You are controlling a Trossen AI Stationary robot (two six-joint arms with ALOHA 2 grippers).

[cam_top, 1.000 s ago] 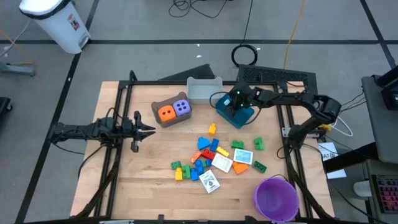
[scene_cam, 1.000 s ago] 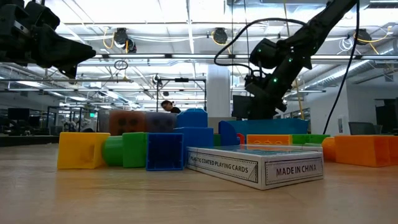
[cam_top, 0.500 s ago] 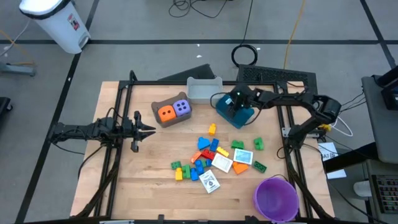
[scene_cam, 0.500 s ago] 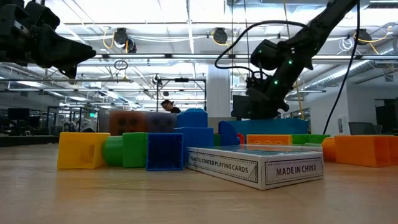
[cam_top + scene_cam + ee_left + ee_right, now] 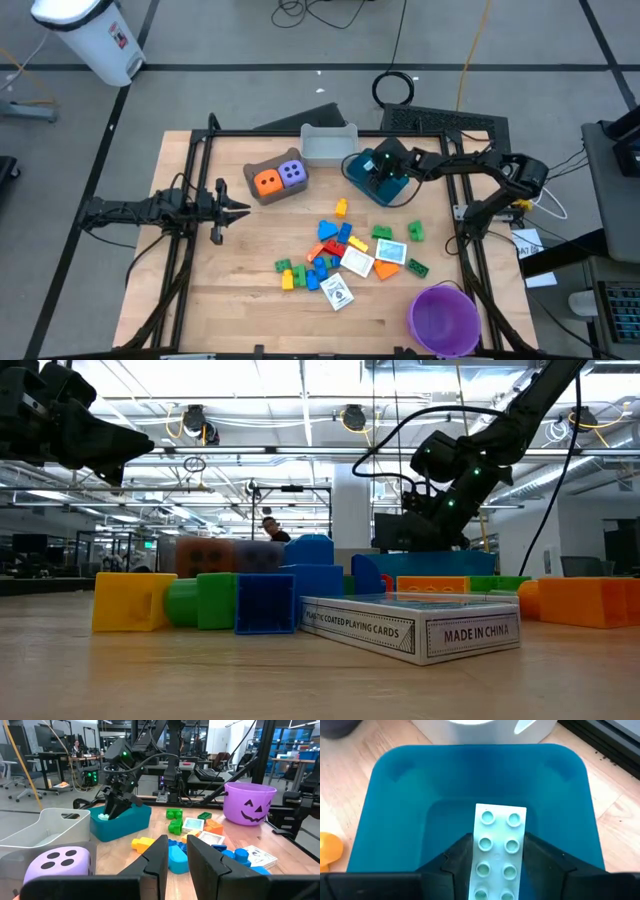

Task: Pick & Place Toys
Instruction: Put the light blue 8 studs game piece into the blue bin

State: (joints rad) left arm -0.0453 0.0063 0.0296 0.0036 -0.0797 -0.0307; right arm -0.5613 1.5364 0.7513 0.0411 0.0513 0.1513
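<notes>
Card box point(image 5: 412, 627) reads "MADE IN CHINA"

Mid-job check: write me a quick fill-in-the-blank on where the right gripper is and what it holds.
1. The right gripper is shut on a pale studded ____.
2. It hovers over the ____ bin.
3. The orange die and purple die sit in the ____ bin.
4. The left gripper holds ____.

Missing words: brick; blue; brown; nothing
</notes>
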